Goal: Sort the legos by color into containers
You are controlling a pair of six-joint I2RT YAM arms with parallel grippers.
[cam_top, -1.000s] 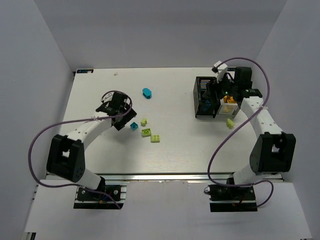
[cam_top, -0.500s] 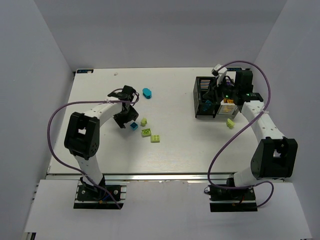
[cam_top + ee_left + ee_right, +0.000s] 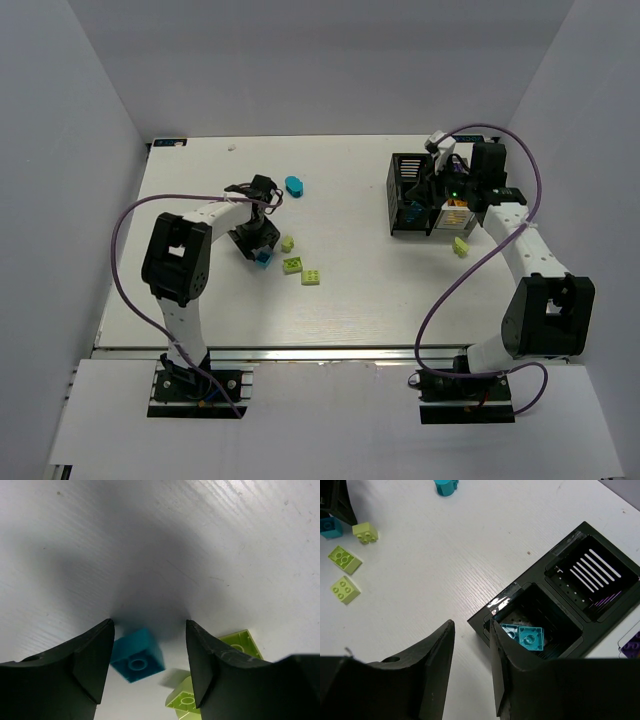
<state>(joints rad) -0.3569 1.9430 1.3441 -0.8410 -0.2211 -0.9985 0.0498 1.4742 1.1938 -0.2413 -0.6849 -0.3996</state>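
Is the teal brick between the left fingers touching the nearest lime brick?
Apart. The right wrist view shows bare table between the teal brick and the nearest lime brick.

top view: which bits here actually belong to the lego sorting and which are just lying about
Job: teal square brick; teal rounded brick; three lime bricks mid-table; lime brick by the tray; black bin; white tray; teal bricks in the bin.
Lying about: small tag at the far left corner; white speck nearby.
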